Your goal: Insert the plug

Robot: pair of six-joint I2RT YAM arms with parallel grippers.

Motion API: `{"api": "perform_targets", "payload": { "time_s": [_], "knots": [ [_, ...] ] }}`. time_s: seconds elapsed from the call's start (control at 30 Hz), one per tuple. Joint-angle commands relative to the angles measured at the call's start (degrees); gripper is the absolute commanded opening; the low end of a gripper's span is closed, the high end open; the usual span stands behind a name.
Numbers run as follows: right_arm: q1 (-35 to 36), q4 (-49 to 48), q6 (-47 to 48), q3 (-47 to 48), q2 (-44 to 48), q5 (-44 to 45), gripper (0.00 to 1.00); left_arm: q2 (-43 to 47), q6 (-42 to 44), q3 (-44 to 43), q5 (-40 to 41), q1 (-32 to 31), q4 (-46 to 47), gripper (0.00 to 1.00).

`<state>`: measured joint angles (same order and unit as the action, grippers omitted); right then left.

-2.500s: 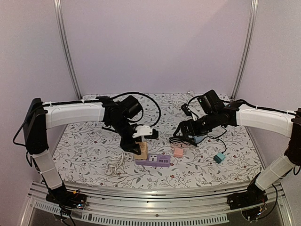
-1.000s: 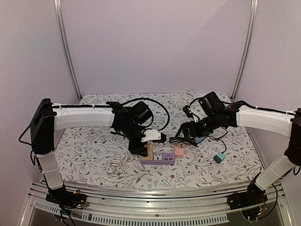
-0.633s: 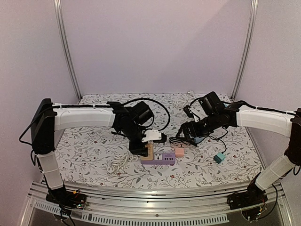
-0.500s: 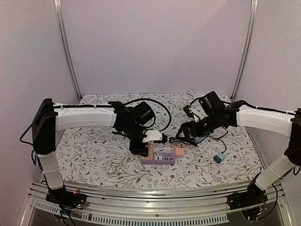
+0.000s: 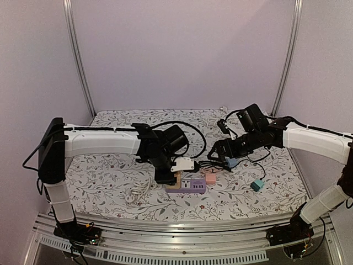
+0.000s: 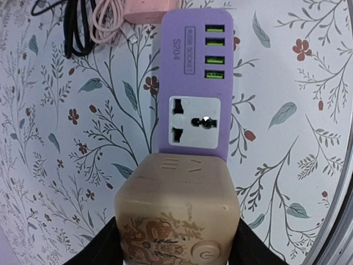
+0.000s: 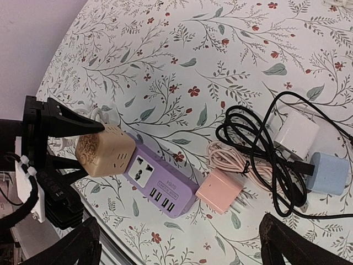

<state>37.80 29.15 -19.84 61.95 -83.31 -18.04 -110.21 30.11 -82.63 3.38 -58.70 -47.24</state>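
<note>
Eased rightward since earlier, my left gripper [image 6: 175,251] clamps the tan plug [image 6: 176,215] over the left end of the purple strip [image 6: 194,72], at the left socket [image 6: 194,120]; pressing now could shove the strip.

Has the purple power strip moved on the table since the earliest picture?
Yes. The purple power strip has slid to the right, toward the pink charger, which kept its place.
</note>
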Motion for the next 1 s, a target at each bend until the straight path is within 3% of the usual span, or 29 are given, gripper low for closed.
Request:
{"api": "perform_targets", "payload": {
  "time_s": [0.0,0.13,0.27,0.47,0.63,0.7,0.97],
  "knots": [
    [-0.35,0.38,0.65,-0.22,1.2,0.47,0.99,-14.52,0.32,8.53,-11.43,-1.19,-11.61,0.0],
    [-0.34,0.47,0.85,-0.26,1.13,0.42,0.99,-17.29,-0.31,3.42,-17.49,0.7,-15.59,0.0],
    [-0.36,0.42,0.61,-0.34,1.45,0.81,0.99,-17.51,0.06,5.14,-17.66,1.03,-14.47,0.0],
    [-0.36,0.41,0.5,-0.25,1.75,1.22,0.99,-15.5,-0.88,9.8,-8.12,0.21,-8.5,0.0],
    [-0.32,0.47,0.29,0.24,1.75,1.6,0.99,-13.91,-1.52,7.47,-2.01,-3.24,-6.34,0.01],
    [-0.35,0.41,0.17,0.31,1.79,1.58,0.99,-13.93,-2.48,5.65,-2.44,-3.21,-6.97,0.09],
    [-0.34,0.96,0.19,0.16,3.04,2.42,0.99,-11.04,-1.86,4.98,0.88,-1.27,-8.61,0.7]
  ]
}}
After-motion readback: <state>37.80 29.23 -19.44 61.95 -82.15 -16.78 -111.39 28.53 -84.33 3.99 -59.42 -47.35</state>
